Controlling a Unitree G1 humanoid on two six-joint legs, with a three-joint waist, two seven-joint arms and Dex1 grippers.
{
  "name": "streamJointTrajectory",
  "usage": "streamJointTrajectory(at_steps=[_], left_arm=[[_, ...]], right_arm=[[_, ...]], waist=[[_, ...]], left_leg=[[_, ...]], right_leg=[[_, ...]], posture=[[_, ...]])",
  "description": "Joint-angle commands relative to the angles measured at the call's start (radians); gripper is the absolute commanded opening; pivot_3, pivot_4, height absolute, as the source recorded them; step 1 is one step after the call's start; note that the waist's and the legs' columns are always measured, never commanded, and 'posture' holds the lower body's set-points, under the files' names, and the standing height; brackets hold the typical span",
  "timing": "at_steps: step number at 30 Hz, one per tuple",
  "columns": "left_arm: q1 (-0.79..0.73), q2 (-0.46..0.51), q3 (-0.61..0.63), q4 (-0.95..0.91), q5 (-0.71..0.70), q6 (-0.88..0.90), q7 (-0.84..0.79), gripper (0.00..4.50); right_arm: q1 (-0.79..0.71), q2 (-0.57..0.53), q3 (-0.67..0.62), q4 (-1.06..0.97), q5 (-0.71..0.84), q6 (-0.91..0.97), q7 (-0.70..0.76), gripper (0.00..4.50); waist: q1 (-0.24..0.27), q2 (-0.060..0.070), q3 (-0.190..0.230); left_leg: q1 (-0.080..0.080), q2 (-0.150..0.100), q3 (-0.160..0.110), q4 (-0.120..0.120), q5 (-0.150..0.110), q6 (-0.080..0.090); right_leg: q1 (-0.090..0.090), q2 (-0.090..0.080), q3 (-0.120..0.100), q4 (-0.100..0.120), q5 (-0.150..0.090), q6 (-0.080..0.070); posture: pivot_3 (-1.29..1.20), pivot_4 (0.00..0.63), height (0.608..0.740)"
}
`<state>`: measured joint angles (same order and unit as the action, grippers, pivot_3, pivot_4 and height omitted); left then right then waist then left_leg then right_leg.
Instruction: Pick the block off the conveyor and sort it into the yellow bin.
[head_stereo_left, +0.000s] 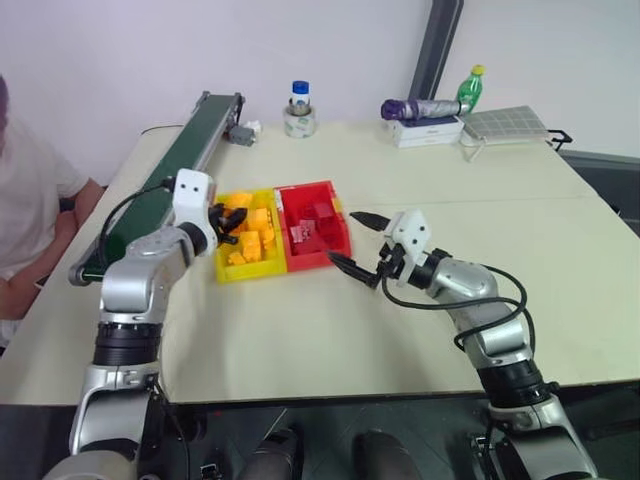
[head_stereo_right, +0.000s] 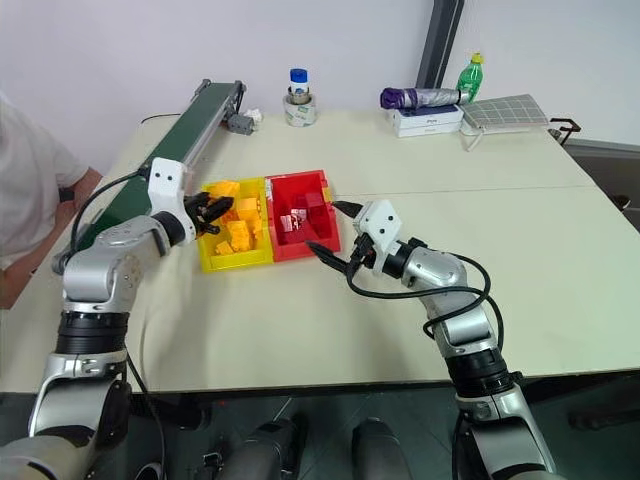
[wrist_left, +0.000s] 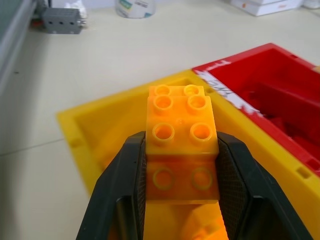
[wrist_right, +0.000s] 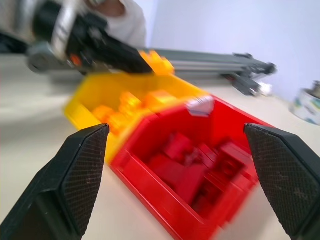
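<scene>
The small yellow-orange plastic toy brick (wrist_left: 182, 137) is gripped between the two black fingers of the left tool (wrist_left: 181, 200), which is closed on its side faces. The brick is held with its studded face turned toward the wrist camera; its long axis runs away along the fingers, toward the bins. It is held above the near left edge of the bright yellow low-walled plastic bin (head_stereo_left: 224, 272), apart from the bricks already lying there. Those loose yellow-orange bricks (head_stereo_left: 252, 243) are partly hidden by the tool and by the held brick, so their number cannot be made out.

The red plastic bin (head_stereo_left: 340, 244) is joined to the yellow bin's right wall and holds dark red bricks (head_stereo_left: 312, 225), whose outlines are hard to separate. The right tool (head_stereo_left: 355, 242) hangs just beside the red bin's right wall with its fingers spread wide apart and nothing between them.

The long narrow conveyor with dark green belt and silver-grey rails (head_stereo_left: 165, 182) lies along the left edge of the pale surface (head_stereo_left: 420, 180); part of its near section is hidden behind the left arm. A person's white sleeve (head_stereo_left: 30, 190) is cut off at the left border. Bare surface lies open in front of both bins and to the right.
</scene>
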<state>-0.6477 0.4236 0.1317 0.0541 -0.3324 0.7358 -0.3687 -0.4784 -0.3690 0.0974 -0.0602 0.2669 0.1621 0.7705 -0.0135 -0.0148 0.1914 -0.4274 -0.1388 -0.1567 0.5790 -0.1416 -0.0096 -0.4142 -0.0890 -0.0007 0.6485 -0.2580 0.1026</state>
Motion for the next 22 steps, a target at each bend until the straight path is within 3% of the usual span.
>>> streamJointTrajectory(at_steps=[1, 4, 5, 11, 17, 22], left_arm=[[0.004, -0.002, 0.02, -0.027, -0.002, -0.035, 0.002, 2.85], [0.004, 0.0, 0.022, -0.024, 0.01, -0.074, 0.005, 4.3], [0.001, -0.003, 0.039, -0.032, -0.004, -0.077, 0.004, 4.44], [0.04, 0.101, 0.182, -0.145, -0.237, 0.035, -0.184, 4.44], [0.24, 0.265, 0.147, -0.182, -0.183, -0.068, -0.348, 4.44], [0.294, 0.271, 0.144, -0.16, -0.129, -0.161, -0.336, 4.44]], right_arm=[[-0.003, 0.0, -0.025, -0.055, 0.032, 0.001, 0.002, 4.5], [0.0, -0.005, -0.02, -0.054, 0.029, -0.001, 0.001, 4.5], [0.001, -0.005, -0.02, -0.055, 0.029, 0.0, -0.001, 4.5], [0.002, -0.016, -0.021, -0.058, 0.029, 0.006, 0.006, 4.5], [0.001, -0.025, -0.025, -0.062, 0.033, 0.011, 0.005, 4.5], [0.004, -0.025, -0.021, -0.061, 0.034, 0.011, 0.005, 4.5]], waist=[[0.0, 0.0, 0.0], [0.001, 0.0, 0.0], [0.001, 0.0, 0.0], [-0.006, 0.0, 0.0], [-0.002, 0.001, 0.0], [0.009, 0.001, 0.0]], left_leg=[[0.0, 0.0, 0.0, 0.0, 0.0, 0.0], [0.0, 0.0, 0.0, 0.0, 0.0, 0.0], [0.0, 0.0, 0.0, 0.0, 0.0, 0.0], [0.0, 0.0, 0.0, -0.001, 0.0, 0.0], [0.0, 0.001, 0.001, -0.002, 0.0, 0.0], [0.0, 0.001, 0.001, -0.001, 0.0, 0.0]], right_leg=[[0.0, 0.0, 0.0, 0.0, 0.0, 0.0], [0.0, 0.0, 0.0, 0.0, 0.0, 0.0], [0.0, 0.0, 0.0, 0.0, 0.0, 0.0], [-0.001, 0.0, 0.0, 0.0, 0.0, 0.0], [-0.001, 0.0, 0.001, 0.0, -0.001, -0.002], [0.0, -0.001, 0.001, -0.002, -0.002, -0.006]], posture=[[0.0, 0.15, 0.74], [0.0, 0.15, 0.74], [0.0, 0.15, 0.74], [0.0, 0.15, 0.74], [0.0, 0.15, 0.74], [0.0, 0.15, 0.74]])
